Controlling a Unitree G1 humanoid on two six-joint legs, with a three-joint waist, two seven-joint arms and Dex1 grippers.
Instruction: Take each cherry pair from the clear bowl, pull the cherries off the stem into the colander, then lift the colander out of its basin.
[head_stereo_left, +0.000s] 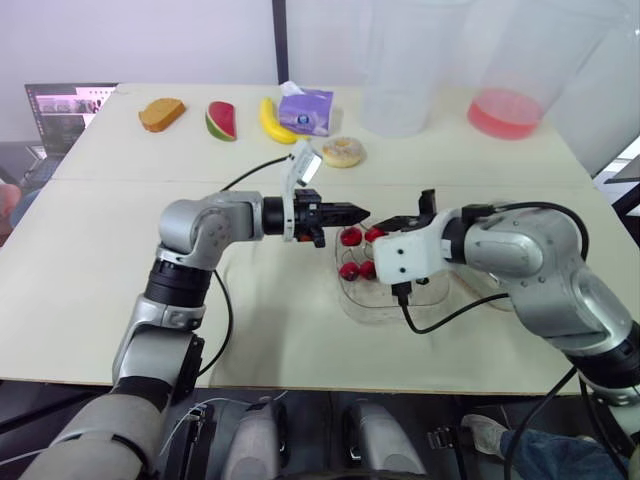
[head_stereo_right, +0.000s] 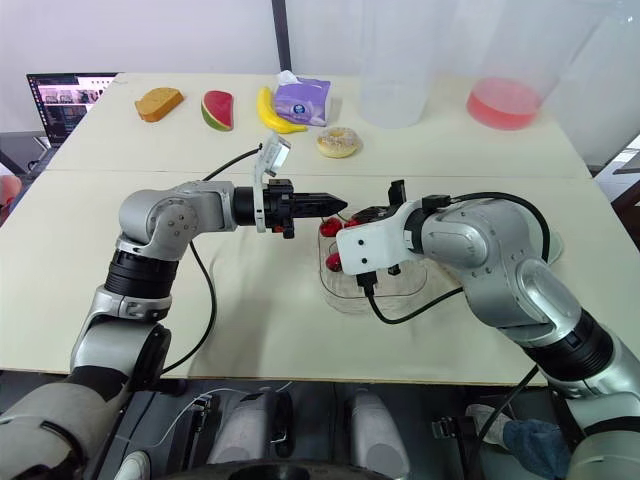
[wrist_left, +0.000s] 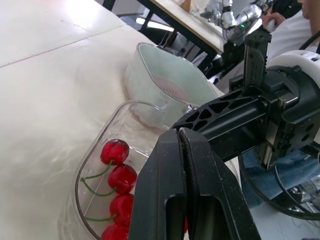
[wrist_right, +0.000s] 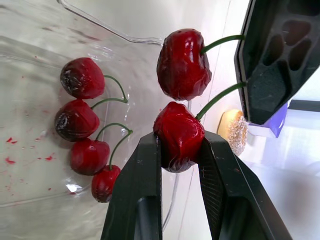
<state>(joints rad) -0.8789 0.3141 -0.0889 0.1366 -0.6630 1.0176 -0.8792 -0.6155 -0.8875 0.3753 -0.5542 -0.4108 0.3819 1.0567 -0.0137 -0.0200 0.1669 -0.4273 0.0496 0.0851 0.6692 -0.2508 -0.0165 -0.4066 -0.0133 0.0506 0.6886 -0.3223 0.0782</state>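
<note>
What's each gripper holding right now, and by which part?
The right gripper clamps one cherry of a pair by its body; the left gripper is shut on the pair's stems.

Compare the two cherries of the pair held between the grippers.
The gripped cherry is clamped in the right gripper; the free cherry hangs untouched just beyond it. The gripped cherry is partly hidden by the fingers; the free cherry shows whole. Both are dark red, with green stems running into the shut left gripper.
</note>
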